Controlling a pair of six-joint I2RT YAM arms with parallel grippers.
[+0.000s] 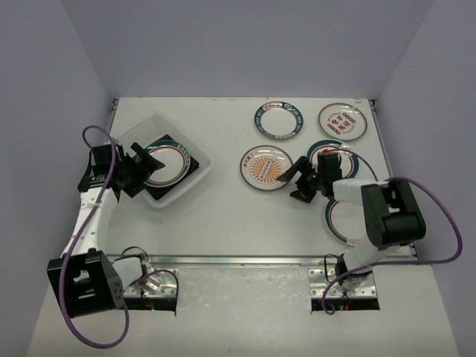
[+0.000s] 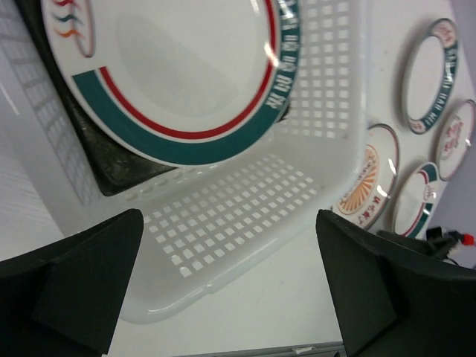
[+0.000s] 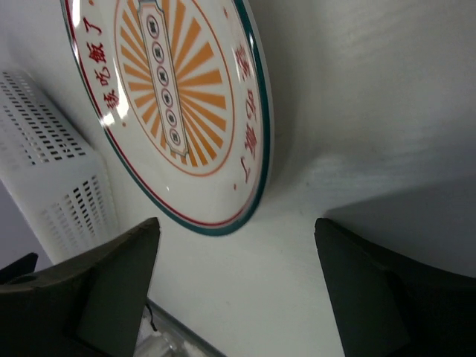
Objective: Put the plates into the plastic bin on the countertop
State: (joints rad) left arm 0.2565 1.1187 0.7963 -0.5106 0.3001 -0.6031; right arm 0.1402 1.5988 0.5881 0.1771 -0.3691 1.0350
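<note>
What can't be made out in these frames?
- Top view: the right arm covers much of a teal-rimmed plate and a second plate.
- Left wrist view: the round plate hides most of the dark square plate in the plastic bin; the stack count can't be told.
- Right wrist view: the sunburst plate is cut by the top edge.
- Top view: rim lettering is too small.

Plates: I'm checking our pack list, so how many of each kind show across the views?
Round patterned-rim plates: 5
Round orange sunburst plate: 1
Square dark plate: 1 showing, under a round one in the plastic bin
Total: 7
</note>
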